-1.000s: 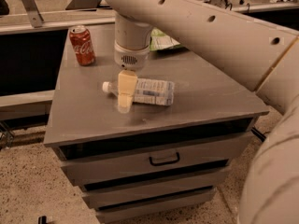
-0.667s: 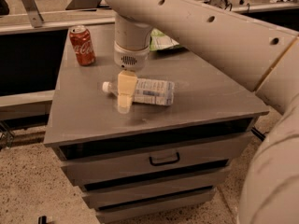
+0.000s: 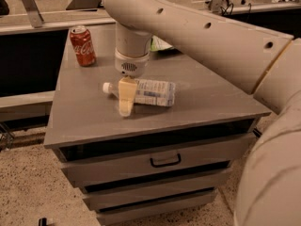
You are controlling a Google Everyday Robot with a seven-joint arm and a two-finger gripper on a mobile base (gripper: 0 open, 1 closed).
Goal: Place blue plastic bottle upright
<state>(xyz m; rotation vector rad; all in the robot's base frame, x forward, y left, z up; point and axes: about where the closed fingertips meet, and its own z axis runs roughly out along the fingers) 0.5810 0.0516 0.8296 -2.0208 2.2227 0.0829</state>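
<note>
The gripper (image 3: 126, 98) is down at the bottle (image 3: 155, 92), at its neck end, just right of the white cap (image 3: 107, 86). The arm (image 3: 197, 27) brings it in from straight above. Whether it is closed on the bottle or only around it, I cannot tell. The bottle lies on its side near the middle of the cabinet top (image 3: 84, 119), cap to the left, so the task is not yet done. I think the neck end is chosen because from there the bottle can be turned up onto its base. The can (image 3: 83, 46) stands at the back left corner, well apart, so it should not disturb this.
</note>
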